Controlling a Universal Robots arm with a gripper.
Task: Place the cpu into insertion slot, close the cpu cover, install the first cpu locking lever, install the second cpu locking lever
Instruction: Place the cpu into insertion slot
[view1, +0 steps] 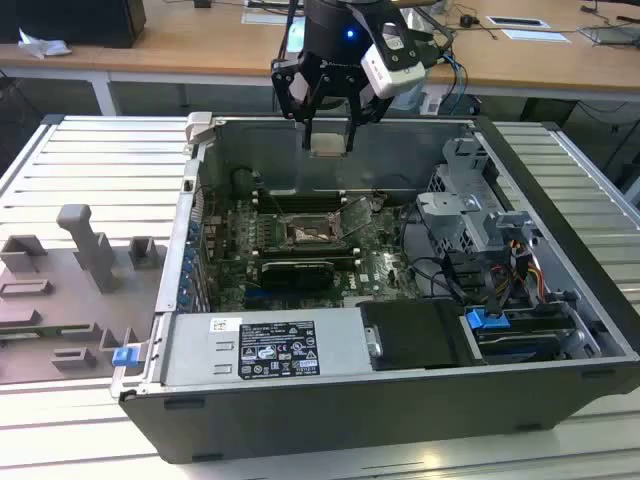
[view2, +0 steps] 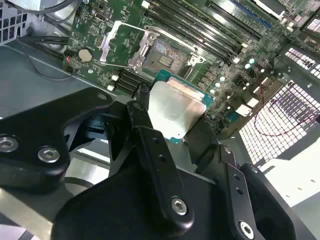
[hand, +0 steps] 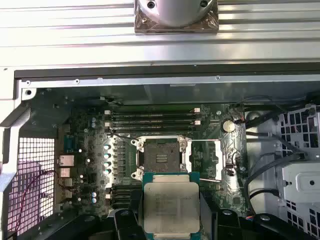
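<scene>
My gripper hangs above the open computer case, shut on the cpu, a flat square chip with a pale metal face. In both wrist views the cpu sits level between the black fingers. The insertion slot lies bare on the green board below, its dark centre showing, a good way under the chip. The cpu cover is swung open and stands beside the slot.
Long black memory slots run along one side of the insertion slot. A black graphics card lies on the other side. A drive cage with cables fills the exterior view's right of the case. Grey fixtures stand on the table outside.
</scene>
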